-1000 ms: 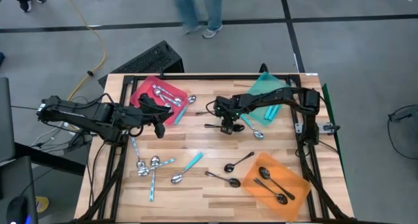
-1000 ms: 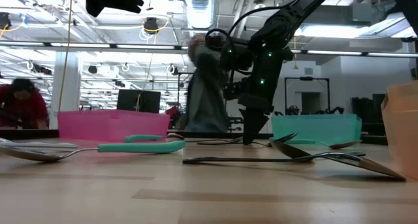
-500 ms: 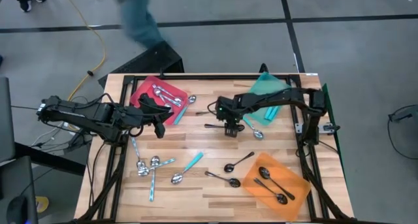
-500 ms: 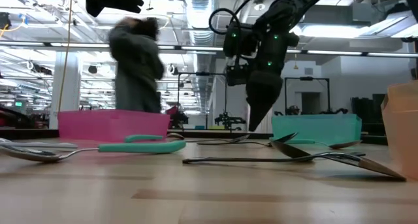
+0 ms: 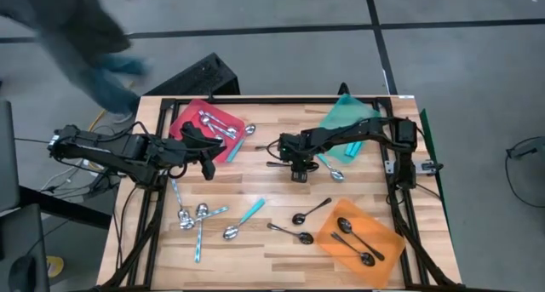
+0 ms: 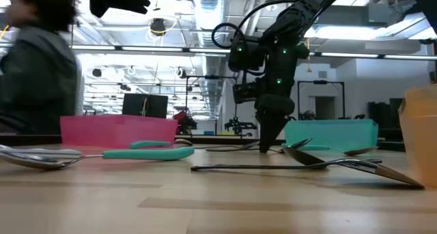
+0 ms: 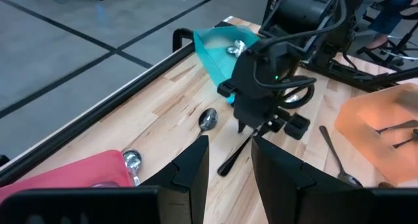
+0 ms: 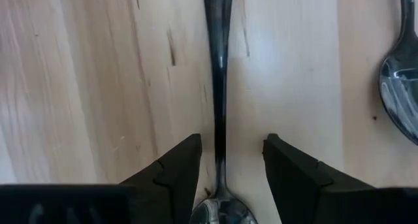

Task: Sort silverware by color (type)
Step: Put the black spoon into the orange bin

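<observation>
Black all-dark spoon (image 8: 217, 100) lies flat on pale wood table (image 5: 255, 186) at centre, directly under right gripper (image 8: 225, 168); handle runs lengthwise between its 2 parted fingers, untouched. Left gripper (image 7: 230, 162), fingers apart and empty, hovers near red tray (image 5: 192, 120), farther off.

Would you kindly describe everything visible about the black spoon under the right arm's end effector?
The slim, glossy all-black spoon lies flat on the light wooden table near its middle, beside the teal tray. The right end effector is open, its fingers straddling the handle near the bowl, not visibly gripping it.
</observation>
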